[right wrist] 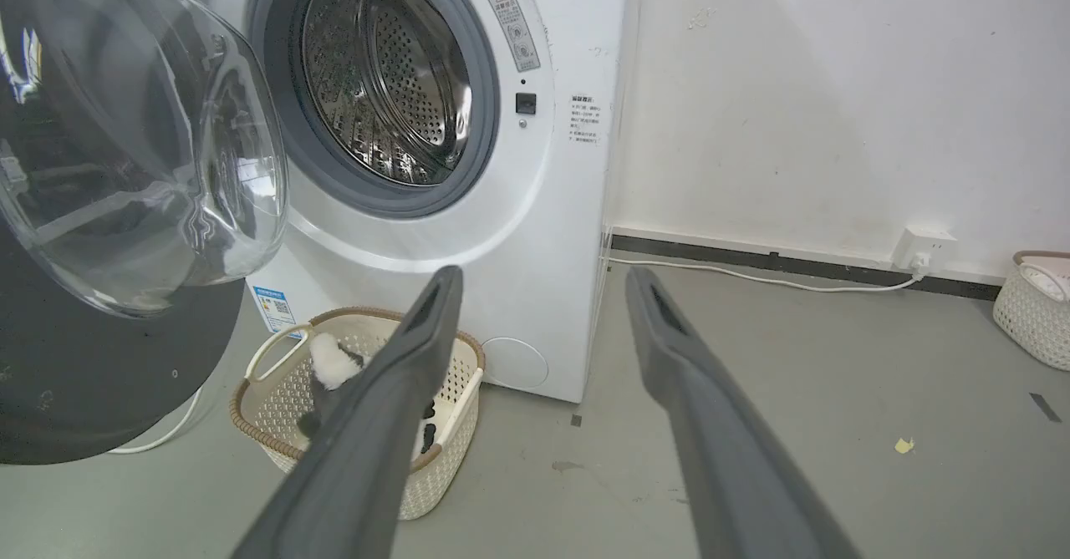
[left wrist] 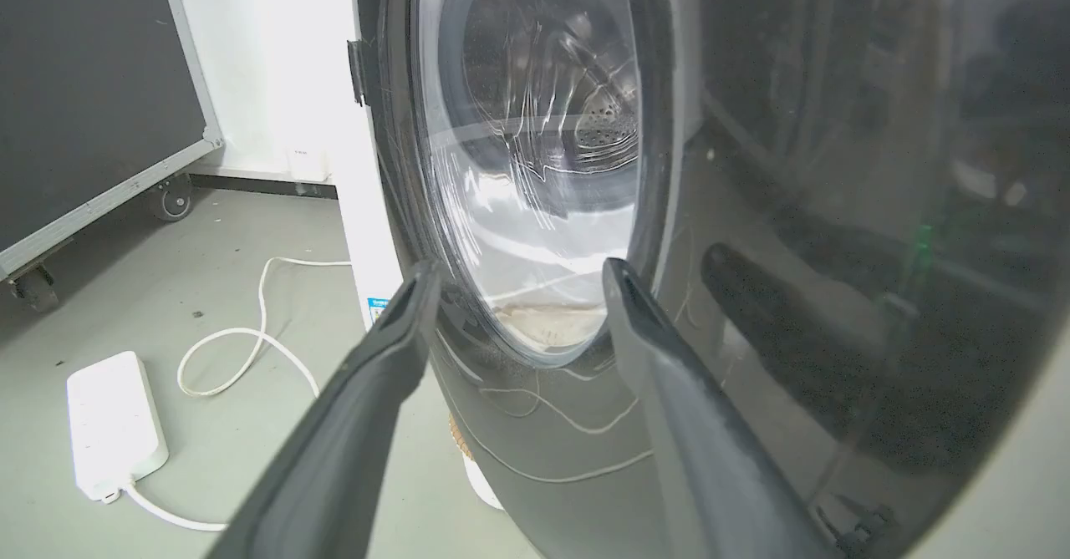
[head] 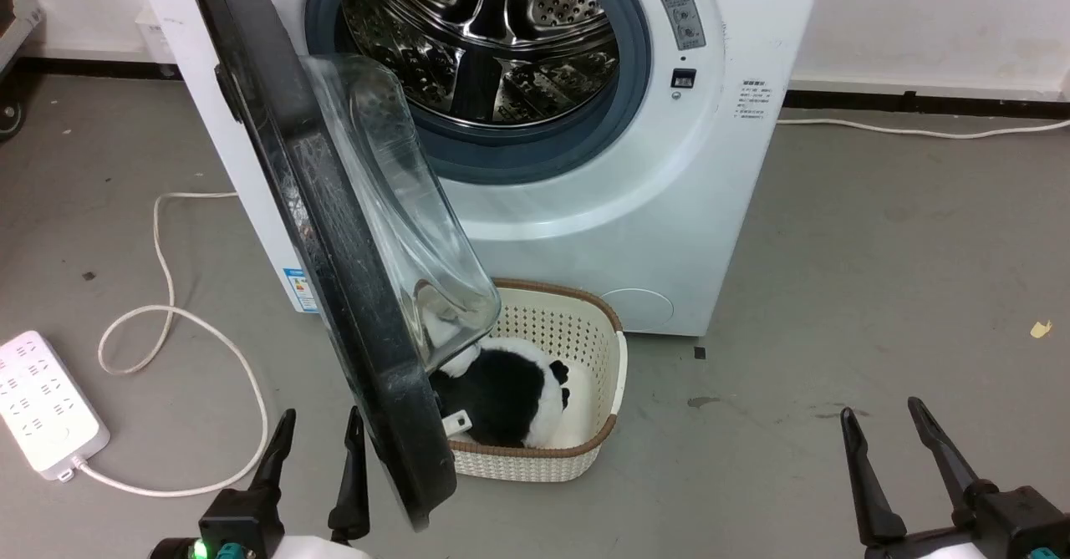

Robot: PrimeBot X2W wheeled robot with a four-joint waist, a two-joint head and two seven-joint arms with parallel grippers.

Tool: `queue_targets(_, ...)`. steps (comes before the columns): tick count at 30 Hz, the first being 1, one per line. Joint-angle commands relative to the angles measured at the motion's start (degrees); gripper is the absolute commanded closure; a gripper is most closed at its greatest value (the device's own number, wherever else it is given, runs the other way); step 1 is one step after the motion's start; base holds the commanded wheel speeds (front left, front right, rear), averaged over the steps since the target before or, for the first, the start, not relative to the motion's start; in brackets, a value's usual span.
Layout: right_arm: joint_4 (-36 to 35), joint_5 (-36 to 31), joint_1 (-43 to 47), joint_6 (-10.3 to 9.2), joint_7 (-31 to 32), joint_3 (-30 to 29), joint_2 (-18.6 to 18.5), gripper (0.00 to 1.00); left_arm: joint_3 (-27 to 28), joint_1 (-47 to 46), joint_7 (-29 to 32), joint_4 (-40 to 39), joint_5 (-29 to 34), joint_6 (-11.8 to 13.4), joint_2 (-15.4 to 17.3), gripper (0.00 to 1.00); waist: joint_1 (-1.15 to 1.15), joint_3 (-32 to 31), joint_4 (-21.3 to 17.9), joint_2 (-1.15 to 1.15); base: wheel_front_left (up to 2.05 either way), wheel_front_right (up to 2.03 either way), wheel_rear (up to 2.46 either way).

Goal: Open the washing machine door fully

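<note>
My left gripper (head: 322, 413) and right gripper (head: 880, 409) both gape empty. My left wrist view alone faces the outer side of the round glossy black washing machine door (left wrist: 836, 208).

Floor (head: 878, 250) is carrying washing machine (head: 585, 208) | basket (head: 535, 463) is sitting before it | power strip (head: 46, 404), cord (head: 170, 287) are lying left

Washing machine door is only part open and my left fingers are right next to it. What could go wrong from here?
1. The left gripper, fingers open, hangs on the outer side of the washing machine door, where the door likely must swing; it may block it or get struck.
2. Pushing from inside, the right gripper could slip on the glass bowl or knock the basket below.
3. Rolling left may run over the power strip.
</note>
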Motion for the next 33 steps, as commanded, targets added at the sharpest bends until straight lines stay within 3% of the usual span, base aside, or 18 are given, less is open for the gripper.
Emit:
queue_targets(1,0.06,0.52,0.21,0.05,-0.45,0.01,0.34,0.00,0.10,0.73,-0.29,-0.09,0.45,0.19,-0.06,0.00,0.00,0.12,0.08,0.00,0.00,0.00,0.00)
queue_targets(2,-0.06,0.70,0.06,0.05,-0.46,0.01,0.34,0.00,0.12,0.65,-0.29,0.02,0.43,0.13,-0.10,0.55,0.00,0.20,0.12,0.00,0.00,0.00,0.00)
queue_targets(3,-0.20,0.87,-0.07,0.05,-0.46,0.00,0.34,0.00,0.16,0.54,-0.29,0.05,0.35,0.01,-0.14,1.00,0.00,0.27,0.15,0.00,0.00,0.00,0.00)
queue_targets(9,-0.83,1.86,-0.50,0.05,-0.48,0.00,0.35,0.00,2.77,-0.64,-0.29,-5.72,-0.30,0.34,-0.54,1.00,0.00,0.47,0.46,0.00,0.00,0.00,0.00)
queue_targets(17,-0.16,3.69,-0.89,0.05,-0.48,0.28,0.35,0.00,11.44,-6.82,-0.29,-24.24,-3.67,1.50,-1.42,1.00,0.00,0.74,1.05,0.00,0.00,0.00,0.00)
queue_targets(18,0.07,3.69,-0.97,0.05,-0.48,0.31,0.35,0.00,11.80,-10.16,-0.29,-30.56,-3.93,2.04,-1.55,1.00,0.00,0.76,1.15,0.00,0.00,0.00,0.00)
queue_targets(26,1.46,3.99,-0.95,0.05,-0.49,1.46,0.35,0.00,5.22,-12.48,1.02,-36.87,-1.17,0.75,-1.60,1.00,0.00,0.55,1.11,0.00,0.00,0.00,0.00)
queue_targets(33,1.39,4.47,-1.16,0.05,-0.49,1.06,0.36,0.00,-7.43,-7.67,7.15,-34.13,0.45,-2.45,-1.62,1.00,0.00,0.72,1.27,0.00,0.00,0.00,0.00)
